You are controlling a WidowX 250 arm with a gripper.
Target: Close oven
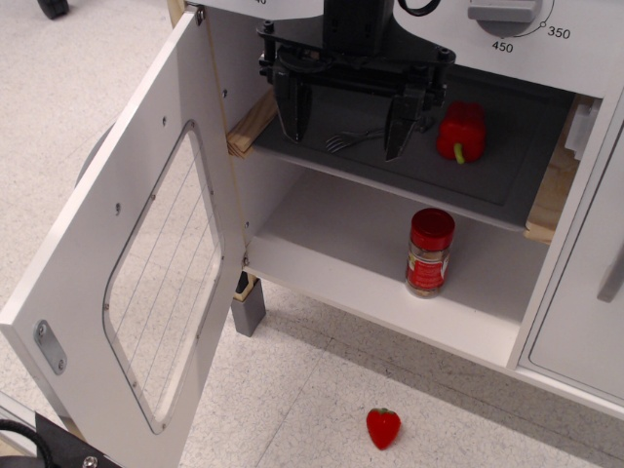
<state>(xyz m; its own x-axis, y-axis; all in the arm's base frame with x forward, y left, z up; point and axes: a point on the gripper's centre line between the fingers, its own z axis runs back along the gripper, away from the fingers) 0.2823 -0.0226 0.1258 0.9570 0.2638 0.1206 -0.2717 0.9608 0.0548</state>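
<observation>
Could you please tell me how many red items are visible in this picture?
3: a red pepper on the dark shelf, a red jar on the oven floor, a strawberry on the ground. Others may be hidden.

From my seat I see a pale speckled floor [322, 390] filling the lower frame, lit evenly, with soft shadows under the white cabinet [585, 312] at right, whose plain door carries a grey handle [612, 275]. A short grey leg [248, 314] props the unit off the floor. A red strawberry [382, 427] lies alone on the floor. At top left I make out a dark wheel [53, 8], and at bottom left a black object [68, 447] I cannot identify.
</observation>
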